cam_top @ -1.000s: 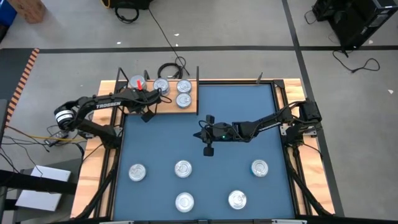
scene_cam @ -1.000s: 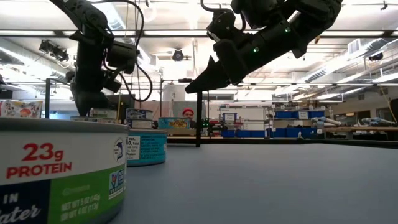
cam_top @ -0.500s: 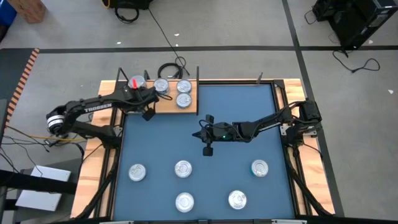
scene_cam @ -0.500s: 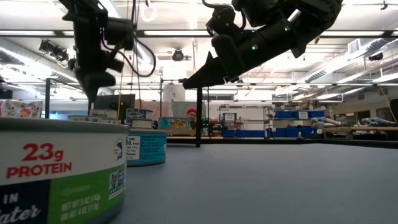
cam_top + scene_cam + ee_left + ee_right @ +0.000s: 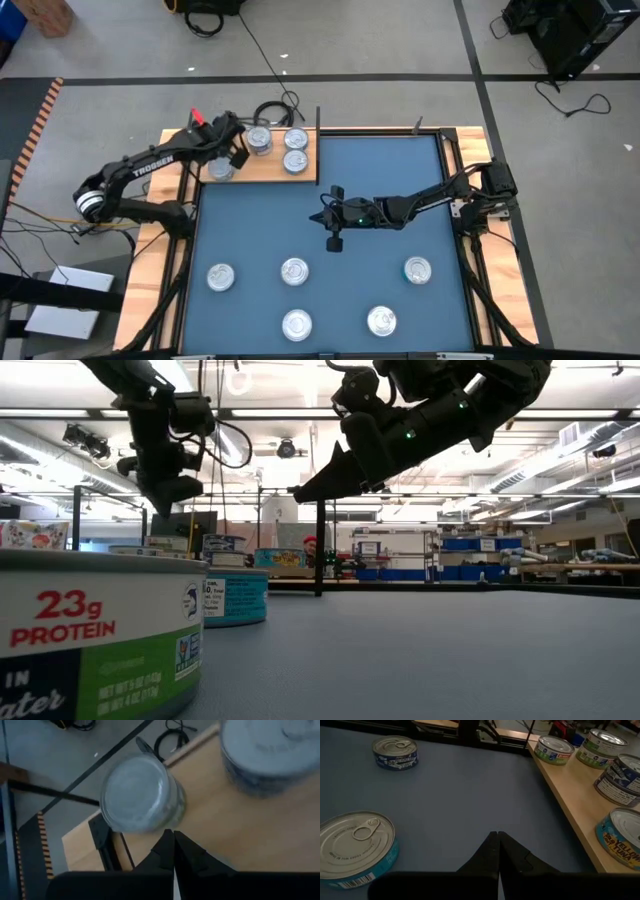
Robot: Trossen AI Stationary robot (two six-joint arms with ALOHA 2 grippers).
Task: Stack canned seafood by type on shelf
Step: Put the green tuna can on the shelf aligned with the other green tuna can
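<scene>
The shelf (image 5: 262, 172) is a light wooden board at the table's far left, and several silver tins of canned seafood stand on it, such as one (image 5: 220, 170) at its near left. My left gripper (image 5: 174, 834) is shut and hangs above the shelf's far-left part (image 5: 163, 508). It holds nothing. One tin (image 5: 140, 795) by the shelf's far edge lies just past its fingertips. My right gripper (image 5: 498, 835) is shut and empty, hovering over the middle of the blue mat (image 5: 325, 214). Several more tins lie on the mat, such as one (image 5: 294, 270).
Thin black uprights (image 5: 318, 115) stand at the shelf's corners. In the low view a tin with a green and blue label (image 5: 100, 630) fills the near left, with a teal tin (image 5: 235, 596) behind it. A cable coil (image 5: 270, 110) lies on the floor beyond the shelf.
My left gripper has risen from just above the shelf's tins and swung toward the table's far edge, turning as it went and staying shut. The tin at the shelf's near left, covered by the arm before, now shows.
</scene>
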